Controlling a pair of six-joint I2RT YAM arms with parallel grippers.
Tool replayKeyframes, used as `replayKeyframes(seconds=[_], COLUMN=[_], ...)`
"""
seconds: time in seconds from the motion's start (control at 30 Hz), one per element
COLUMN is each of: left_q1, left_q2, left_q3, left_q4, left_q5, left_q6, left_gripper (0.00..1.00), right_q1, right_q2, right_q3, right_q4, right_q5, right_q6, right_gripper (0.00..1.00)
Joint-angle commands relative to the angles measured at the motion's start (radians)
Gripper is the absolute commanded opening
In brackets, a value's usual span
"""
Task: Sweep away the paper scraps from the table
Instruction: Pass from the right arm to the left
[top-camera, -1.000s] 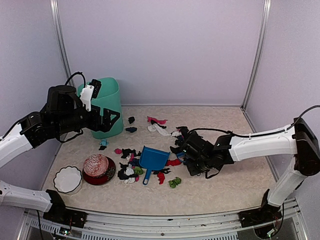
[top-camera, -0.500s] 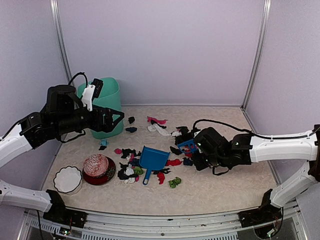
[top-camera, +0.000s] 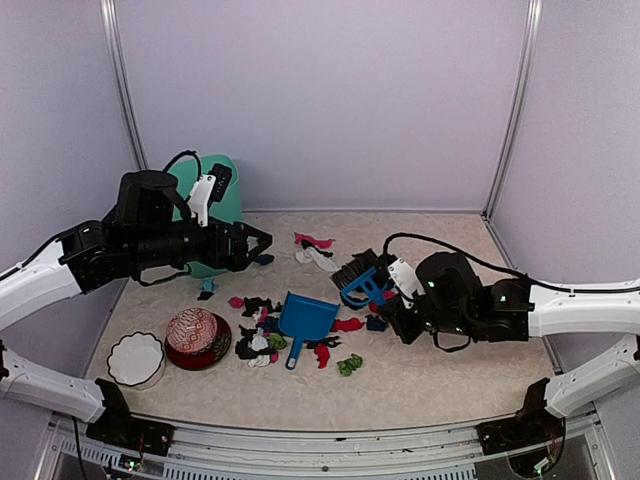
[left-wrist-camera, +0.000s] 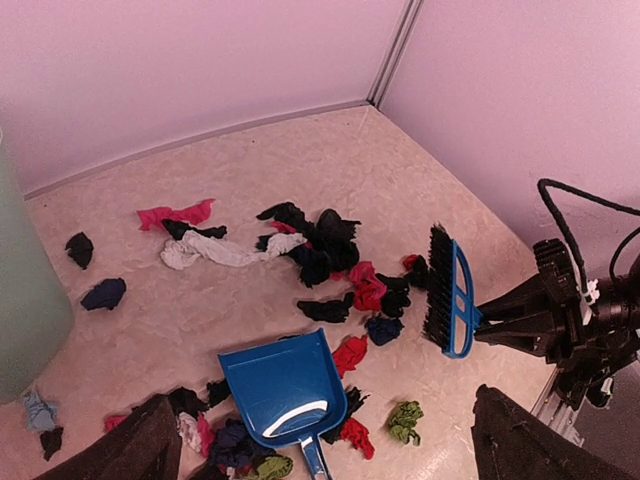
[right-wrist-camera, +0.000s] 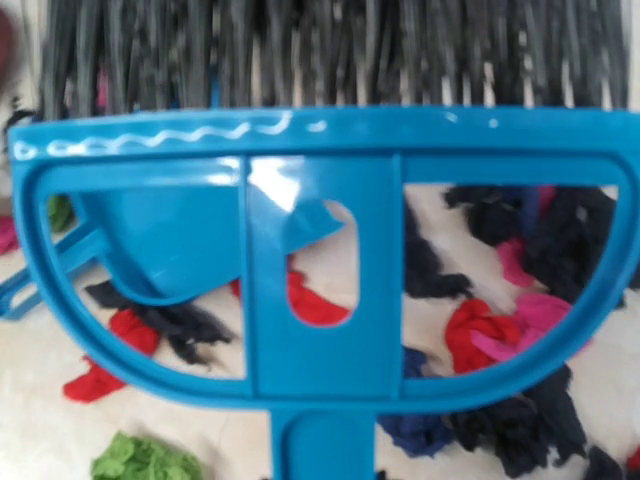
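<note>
Our right gripper (top-camera: 392, 292) has its fingers pressed close on the handle of the small blue hand brush (top-camera: 362, 279) and pinches it firmly. In the right wrist view the blue frame of the brush fills the picture, with the black bristles pointing away from the camera toward the litter. We think it is held up off the table so that our left gripper can take it. The blue dustpan (top-camera: 305, 318) lies flat just to the left with its handle toward the near edge. In the left wrist view the bristles stand at the right border of the heap, just beside some black and red bits. The tips do not touch the table (top-camera: 455, 372). Our left gripper (top-camera: 256, 243) is spread wide and holds nothing. It moves over the far left part of the table, in front of the green bin (top-camera: 229, 199), and looks down on the dustpan. To us it is on its way to take the brush from the right gripper. The paper scraps (top-camera: 258, 341) are not yet collected. Most lie around the dustpan, between the red bowl (top-camera: 196, 336) and the brush. A few pink, white and black ones are nearer the back wall, one green bit lies toward the front, and the pan itself looks empty.
</note>
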Motion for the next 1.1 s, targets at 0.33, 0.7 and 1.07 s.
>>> replayKeyframes(seconds=[0.33,0.7,1.07], left_q1=[-0.037,-0.092,-0.132], left_q2=[0.133,0.254,0.368], left_q3=[0.077,0.093,0.110], left_q4=[0.080,0.162,0.196], left_q5=[0.185,0.355,0.432], left_q6=[-0.063,-0.135,-0.184], left_gripper=[0.99,0.99,0.98], right_q1=[0.002,0.018,0.029], right_q2=[-0.101,-0.146,-0.141], right_q3=[-0.133,-0.142,-0.106], right_q4=[0.191,0.218,0.200], right_q5=[-0.206,-0.223,-0.217], right_q6=[-0.343,-0.474,-0.546], right_gripper=[0.00,0.00,0.00])
